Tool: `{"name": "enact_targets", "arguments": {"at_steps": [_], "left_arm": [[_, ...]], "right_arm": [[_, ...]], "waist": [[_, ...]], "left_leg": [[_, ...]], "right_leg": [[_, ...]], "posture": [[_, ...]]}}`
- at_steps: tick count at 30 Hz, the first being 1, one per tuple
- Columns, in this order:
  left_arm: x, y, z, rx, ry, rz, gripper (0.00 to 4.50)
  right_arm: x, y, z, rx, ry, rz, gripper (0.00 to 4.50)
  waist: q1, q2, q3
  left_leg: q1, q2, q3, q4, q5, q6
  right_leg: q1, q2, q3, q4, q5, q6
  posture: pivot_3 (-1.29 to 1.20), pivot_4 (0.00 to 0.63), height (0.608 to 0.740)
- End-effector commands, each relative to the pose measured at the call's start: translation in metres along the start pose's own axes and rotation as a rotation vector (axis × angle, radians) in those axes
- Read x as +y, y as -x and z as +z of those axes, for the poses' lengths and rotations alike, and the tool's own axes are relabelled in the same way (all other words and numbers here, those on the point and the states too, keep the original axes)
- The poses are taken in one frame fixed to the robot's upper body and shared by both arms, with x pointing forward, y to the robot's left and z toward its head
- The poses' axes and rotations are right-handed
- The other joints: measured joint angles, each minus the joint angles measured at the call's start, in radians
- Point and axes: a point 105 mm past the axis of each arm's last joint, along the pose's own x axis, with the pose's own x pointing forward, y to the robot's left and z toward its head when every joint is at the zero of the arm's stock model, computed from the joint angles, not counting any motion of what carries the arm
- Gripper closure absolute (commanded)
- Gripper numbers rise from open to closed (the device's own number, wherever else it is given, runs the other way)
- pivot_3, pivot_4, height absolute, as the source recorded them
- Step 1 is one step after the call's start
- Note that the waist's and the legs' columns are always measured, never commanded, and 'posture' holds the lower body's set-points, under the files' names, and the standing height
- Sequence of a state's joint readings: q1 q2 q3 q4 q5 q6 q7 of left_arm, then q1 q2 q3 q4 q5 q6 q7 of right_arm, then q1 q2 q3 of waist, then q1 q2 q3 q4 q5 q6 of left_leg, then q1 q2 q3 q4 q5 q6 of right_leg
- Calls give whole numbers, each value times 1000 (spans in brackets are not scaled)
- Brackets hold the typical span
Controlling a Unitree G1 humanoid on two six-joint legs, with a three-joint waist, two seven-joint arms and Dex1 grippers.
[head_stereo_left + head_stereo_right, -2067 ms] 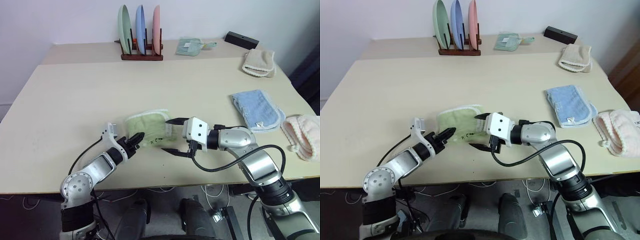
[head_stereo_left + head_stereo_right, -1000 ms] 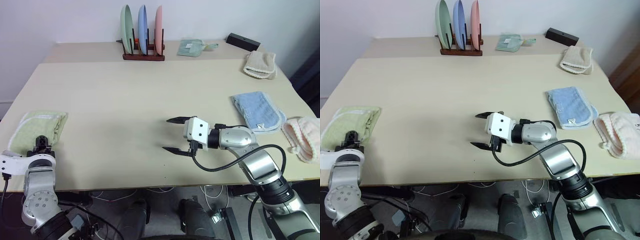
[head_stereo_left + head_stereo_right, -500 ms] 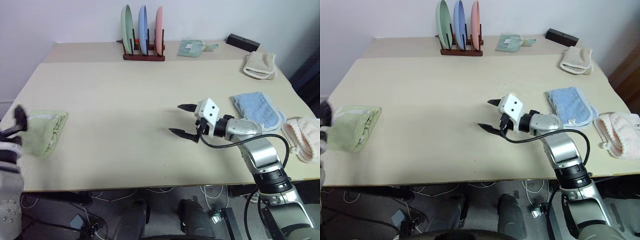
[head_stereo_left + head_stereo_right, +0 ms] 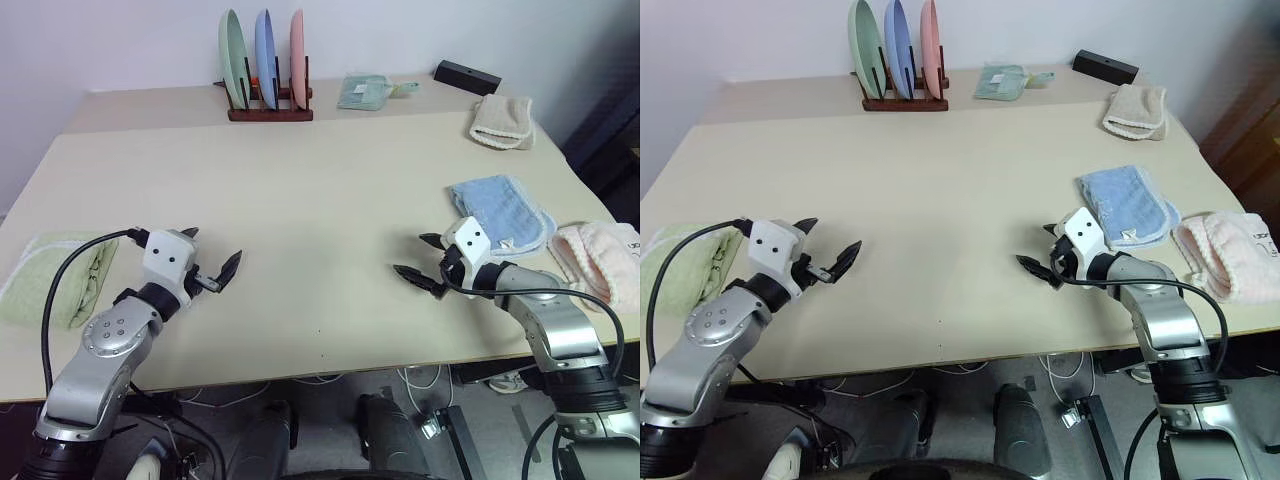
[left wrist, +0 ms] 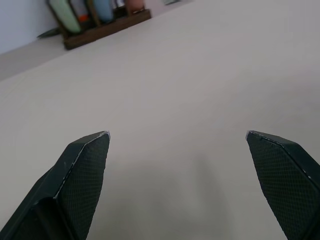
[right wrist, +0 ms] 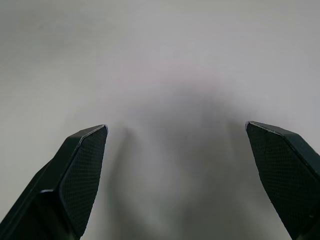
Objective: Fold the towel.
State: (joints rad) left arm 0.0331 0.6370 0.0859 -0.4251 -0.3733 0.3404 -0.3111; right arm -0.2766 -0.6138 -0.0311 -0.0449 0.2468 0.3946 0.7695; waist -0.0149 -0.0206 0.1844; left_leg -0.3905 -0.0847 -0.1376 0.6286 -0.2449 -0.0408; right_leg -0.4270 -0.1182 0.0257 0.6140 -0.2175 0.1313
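The towel, light green with white edging, lies folded at the table's far left edge. My left gripper hovers open over bare tabletop a hand's width to the right of it, touching nothing. Its fingers stand wide apart in the left wrist view with only table between them. My right gripper is open too, low over the table on the right side, just left of the light blue towel. Nothing sits between its fingers in the right wrist view.
A light blue towel and a pink one lie at the right edge. A beige towel, a black box, a teal dustpan and a wooden rack of three plates line the back.
The towel went from the table's middle to the left edge. My left gripper has since come off it and swung right, rolling over. My right gripper moved right toward the blue towel.
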Motion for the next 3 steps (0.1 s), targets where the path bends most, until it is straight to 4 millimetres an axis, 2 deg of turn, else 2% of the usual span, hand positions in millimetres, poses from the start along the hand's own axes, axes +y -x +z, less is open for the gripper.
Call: {"name": "enact_targets", "arguments": {"at_steps": [1, 3], "left_arm": [[-5, 2, 1, -26, 0, -31, 40], [-8, 4, 1, -33, 3, -47, 40]], "right_arm": [[-7, 5, 26, -73, 42, -41, 0], [-7, 4, 28, -76, 43, -44, 0]], "waist": [[4, 0, 0], [4, 0, 0]], "left_leg": [[0, 0, 0, 0, 0, 0], [0, 0, 0, 1, 0, 0]], "right_leg": [[0, 0, 0, 0, 0, 0], [0, 0, 0, 0, 0, 0]], "posture": [[0, 150, 738], [0, 150, 738]]}}
